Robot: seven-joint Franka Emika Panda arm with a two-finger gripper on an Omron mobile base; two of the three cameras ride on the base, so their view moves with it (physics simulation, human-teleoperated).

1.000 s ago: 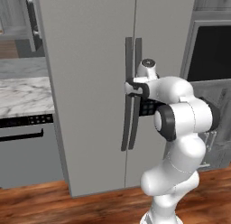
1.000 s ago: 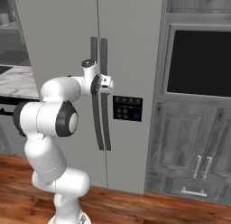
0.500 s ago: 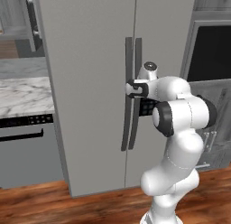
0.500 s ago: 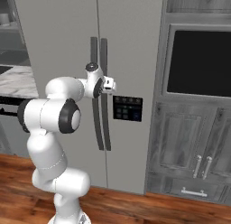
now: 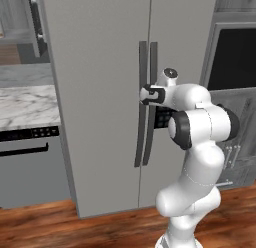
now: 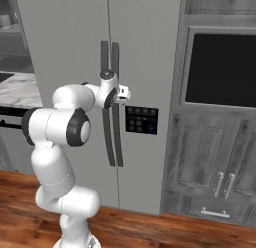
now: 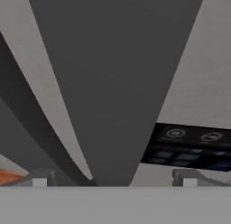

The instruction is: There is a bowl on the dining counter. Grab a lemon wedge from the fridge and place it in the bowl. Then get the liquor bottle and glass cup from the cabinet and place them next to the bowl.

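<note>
The fridge [image 5: 100, 92] is tall and light grey, and both its doors are shut. Two long dark vertical handles [image 5: 141, 122] run side by side at the door seam. My gripper [image 5: 145, 95] is pressed up to them at mid height, also seen from the other side as the gripper [image 6: 124, 94]. In the hand view the gripper [image 7: 115, 180] is open, and its fingertips [image 7: 40, 178] stand either side of the wide dark right-door handle [image 7: 113, 83]. The button panel [image 7: 189, 148] lies just beside it. The bowl, lemon wedge, liquor bottle, glass cup and dining counter are out of view.
A marble counter [image 5: 20, 107] with a dark-fronted appliance [image 5: 25, 142] under it adjoins the fridge on the left. On the right stands a grey wood-grain unit [image 6: 210, 162] with a black oven window [image 6: 222, 69] above its doors. The floor [image 6: 150, 232] is wood.
My hand has pushed a little further in toward the fridge handles. The gripper has stayed open and the doors have stayed shut.
</note>
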